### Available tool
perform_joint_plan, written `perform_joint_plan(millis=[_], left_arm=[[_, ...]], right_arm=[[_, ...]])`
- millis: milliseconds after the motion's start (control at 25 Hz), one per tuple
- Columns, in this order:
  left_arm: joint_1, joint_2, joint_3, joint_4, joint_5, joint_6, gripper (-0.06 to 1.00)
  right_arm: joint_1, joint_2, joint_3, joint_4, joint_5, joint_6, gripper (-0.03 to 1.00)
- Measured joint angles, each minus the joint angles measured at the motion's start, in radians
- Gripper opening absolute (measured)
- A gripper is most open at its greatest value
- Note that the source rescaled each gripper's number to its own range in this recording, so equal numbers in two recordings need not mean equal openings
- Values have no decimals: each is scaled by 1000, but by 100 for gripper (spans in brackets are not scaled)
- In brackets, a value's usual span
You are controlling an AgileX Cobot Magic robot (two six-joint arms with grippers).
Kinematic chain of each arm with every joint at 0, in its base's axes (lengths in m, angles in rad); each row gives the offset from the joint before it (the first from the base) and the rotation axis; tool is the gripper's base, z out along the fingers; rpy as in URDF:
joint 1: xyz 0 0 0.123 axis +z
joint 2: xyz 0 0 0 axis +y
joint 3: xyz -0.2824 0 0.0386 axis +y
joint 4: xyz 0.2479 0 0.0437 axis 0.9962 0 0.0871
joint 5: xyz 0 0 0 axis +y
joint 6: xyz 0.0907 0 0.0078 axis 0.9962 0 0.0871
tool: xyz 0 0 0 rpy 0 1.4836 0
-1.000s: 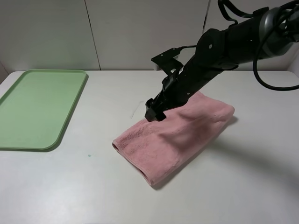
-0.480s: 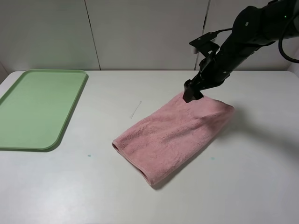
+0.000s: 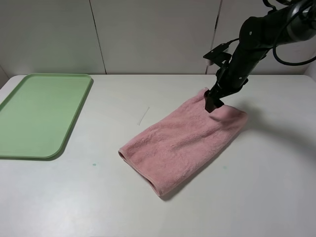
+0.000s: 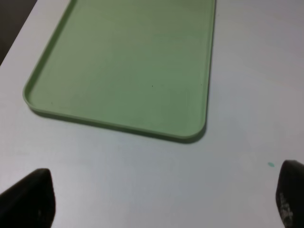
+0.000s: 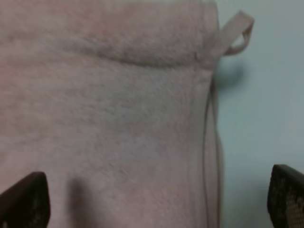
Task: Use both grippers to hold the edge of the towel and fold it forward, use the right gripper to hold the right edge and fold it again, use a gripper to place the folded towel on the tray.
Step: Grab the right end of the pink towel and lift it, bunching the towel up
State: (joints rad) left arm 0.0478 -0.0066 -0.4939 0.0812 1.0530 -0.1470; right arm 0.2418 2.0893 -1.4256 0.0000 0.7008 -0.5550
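Note:
The pink towel (image 3: 182, 140) lies folded on the white table, slanting from front left to back right. My right gripper (image 3: 213, 101) hovers open just above its far right end. In the right wrist view the towel (image 5: 109, 118) fills most of the frame, its stitched edge (image 5: 213, 142) and a small loop tag (image 5: 237, 31) showing, with the fingertips (image 5: 23, 199) spread wide and nothing between them. The light-green tray (image 3: 39, 113) sits empty at the far left. My left gripper (image 4: 159, 199) is open over bare table near the tray (image 4: 128, 61); it is outside the exterior high view.
A thin scratch-like mark (image 3: 143, 116) lies on the table between tray and towel. A tiny teal speck (image 3: 94, 164) sits near the tray's front corner. A pale panelled wall runs behind the table.
My right arm has swung back and to the right, from over the towel's middle to above its far right end. The towel has stayed put and flattened.

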Motion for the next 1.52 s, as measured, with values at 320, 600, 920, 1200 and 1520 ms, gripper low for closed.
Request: perform_joint_plan(millis=[320, 600, 920, 1200, 1520], left_arm=[[0, 0, 0, 0, 0, 0, 92], [0, 0, 0, 0, 0, 0, 92], [0, -1, 0, 0, 0, 0, 92], [0, -1, 0, 0, 0, 0, 92], [0, -1, 0, 0, 0, 0, 92]], right_arm=[[-39, 86, -46, -52, 64, 27, 100], [-69, 122, -52, -32, 56, 17, 100], [-83, 152, -68, 0, 71, -2, 100], [-90, 161, -72, 32, 82, -21, 97], [-75, 163, -71, 114, 147, -20, 18]])
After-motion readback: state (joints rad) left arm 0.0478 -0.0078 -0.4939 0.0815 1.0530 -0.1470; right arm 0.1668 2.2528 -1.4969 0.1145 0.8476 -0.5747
